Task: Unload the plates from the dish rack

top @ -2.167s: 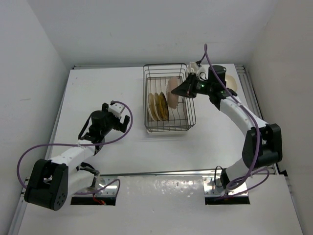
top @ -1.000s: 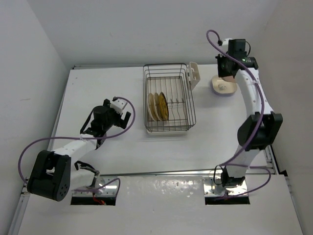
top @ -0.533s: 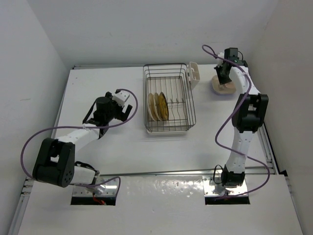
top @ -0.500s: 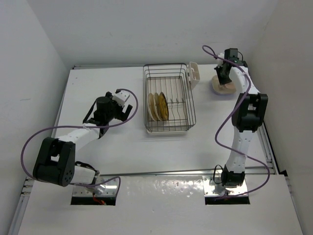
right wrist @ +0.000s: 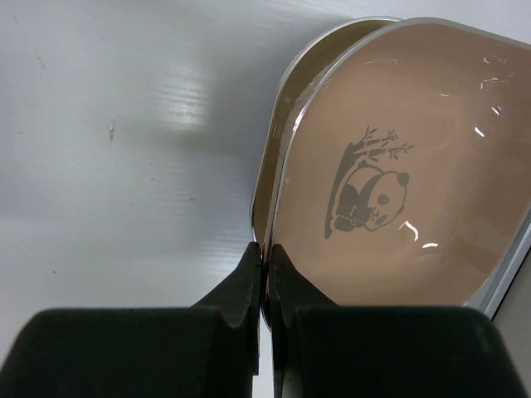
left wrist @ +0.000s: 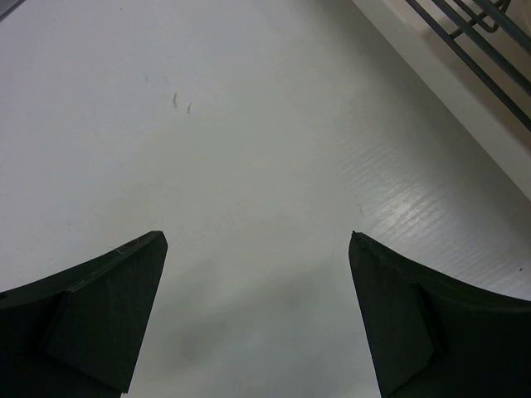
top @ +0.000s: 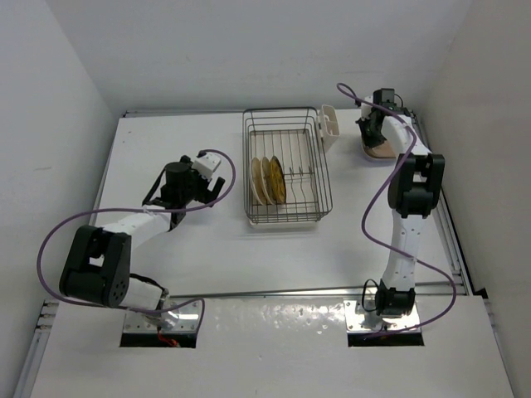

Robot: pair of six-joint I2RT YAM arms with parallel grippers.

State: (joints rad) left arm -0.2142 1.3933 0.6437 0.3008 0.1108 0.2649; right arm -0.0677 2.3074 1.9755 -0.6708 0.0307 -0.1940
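Note:
The dish rack (top: 286,166) stands mid-table and holds three thin round plates (top: 267,180) upright, cream and yellow-gold. My right gripper (top: 373,137) is at the far right of the table. In the right wrist view it (right wrist: 265,249) is shut on the rim of a pinkish-beige plate (right wrist: 398,191) with a panda picture. That plate lies on another dish whose rim (right wrist: 278,141) shows under it. My left gripper (top: 219,186) is open and empty left of the rack, over bare table (left wrist: 257,240).
A white cutlery cup (top: 328,127) is clipped to the rack's far right corner. The rack's wires (left wrist: 473,33) show at the top right of the left wrist view. White walls close in on three sides of the table (top: 166,149).
My right gripper carried the pinkish-beige plate out of the rack to the far right and set it down on the dish lying there. My left gripper moved a little toward the back of the table.

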